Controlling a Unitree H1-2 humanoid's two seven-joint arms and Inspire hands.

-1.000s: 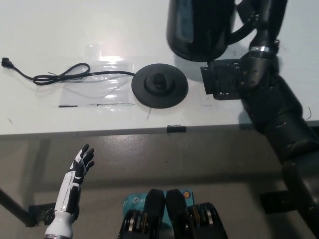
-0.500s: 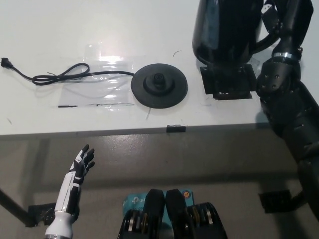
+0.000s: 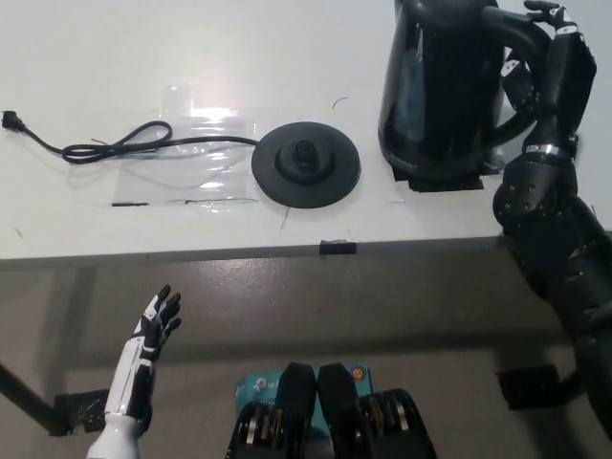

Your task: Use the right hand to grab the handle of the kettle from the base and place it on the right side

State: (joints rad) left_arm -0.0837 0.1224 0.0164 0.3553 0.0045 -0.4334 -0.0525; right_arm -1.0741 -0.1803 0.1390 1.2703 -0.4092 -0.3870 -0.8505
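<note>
The black kettle (image 3: 445,86) stands upright on the white table (image 3: 143,57), set on a dark patch to the right of the round black base (image 3: 306,163) and clear of it. The base sits bare, its cord (image 3: 124,145) snaking off to the left across a strip of clear tape (image 3: 186,153). At the kettle's right side, the black right hand (image 3: 555,62) is at the handle (image 3: 521,43), fingers beside it; whether it grips the handle or has let go is impossible to tell from this angle. Down at lower left, the white left hand (image 3: 153,330) hangs below the table edge, fingers spread, holding nothing.
</note>
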